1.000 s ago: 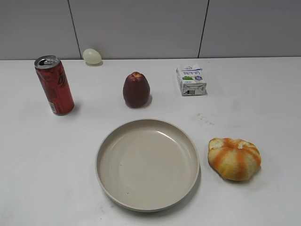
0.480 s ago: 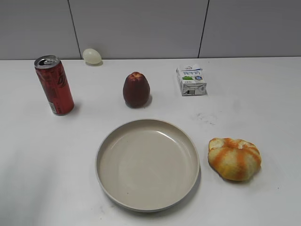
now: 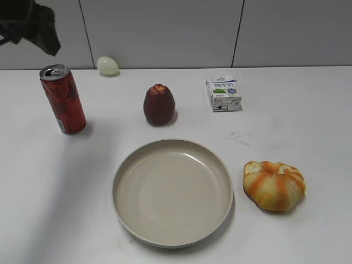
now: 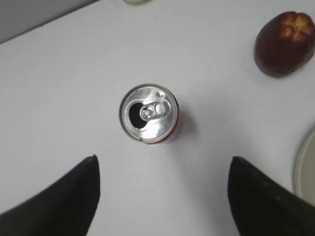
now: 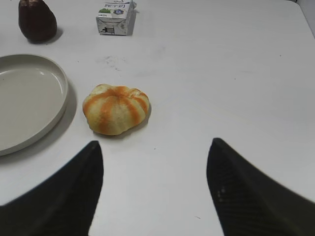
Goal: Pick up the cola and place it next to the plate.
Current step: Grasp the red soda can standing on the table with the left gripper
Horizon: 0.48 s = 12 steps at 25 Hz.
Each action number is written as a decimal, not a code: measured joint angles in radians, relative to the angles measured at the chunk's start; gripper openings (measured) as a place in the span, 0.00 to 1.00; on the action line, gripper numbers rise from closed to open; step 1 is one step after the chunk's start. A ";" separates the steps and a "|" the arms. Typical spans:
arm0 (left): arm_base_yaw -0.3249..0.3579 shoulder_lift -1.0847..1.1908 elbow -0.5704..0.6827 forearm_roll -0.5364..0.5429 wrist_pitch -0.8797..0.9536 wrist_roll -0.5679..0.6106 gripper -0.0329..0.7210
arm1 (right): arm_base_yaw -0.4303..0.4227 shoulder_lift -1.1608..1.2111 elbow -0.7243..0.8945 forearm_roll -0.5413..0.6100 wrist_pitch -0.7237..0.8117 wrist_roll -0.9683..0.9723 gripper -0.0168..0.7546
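Note:
The cola (image 3: 63, 99), a tall slim red can with a silver top, stands upright at the table's far left. The left wrist view looks straight down on its top (image 4: 148, 112). My left gripper (image 4: 162, 164) is open and empty, high above the can; in the exterior view it shows as a dark shape (image 3: 33, 27) at the top left corner. The beige plate (image 3: 125, 204) lies in the front middle, empty, with its edge in the right wrist view (image 5: 29, 93) and the left wrist view (image 4: 306, 167). My right gripper (image 5: 155, 150) is open and empty over bare table.
A dark red fruit (image 3: 159, 104) sits behind the plate. A small milk carton (image 3: 223, 93) lies at the back right. An orange-striped pumpkin-shaped thing (image 3: 274, 185) sits right of the plate. A pale egg (image 3: 107, 65) rests against the back wall.
My left gripper has come into the exterior view at the top left, above the cola, and its shadow now falls on the table. Nothing on the table has moved.

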 joint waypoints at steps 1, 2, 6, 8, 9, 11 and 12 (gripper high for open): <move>0.000 0.046 -0.036 -0.004 0.020 -0.003 0.86 | 0.000 0.000 0.000 0.000 0.000 0.000 0.71; 0.000 0.088 -0.062 -0.009 0.035 -0.004 0.86 | 0.000 0.000 0.000 0.000 0.000 0.000 0.71; 0.000 0.199 -0.147 -0.010 0.046 -0.007 0.86 | 0.000 0.000 0.000 0.000 -0.001 0.000 0.71; 0.000 0.229 -0.171 -0.005 0.045 -0.007 0.87 | 0.000 0.000 0.000 0.000 -0.001 0.000 0.71; 0.000 0.241 -0.176 0.006 0.045 -0.007 0.88 | 0.000 0.000 0.000 0.000 -0.001 0.000 0.71; 0.004 0.259 -0.181 0.012 0.046 -0.007 0.88 | 0.000 0.000 0.000 0.000 -0.001 0.000 0.71; 0.008 0.268 -0.182 0.013 0.046 -0.007 0.88 | 0.000 0.000 0.000 0.000 -0.001 0.000 0.71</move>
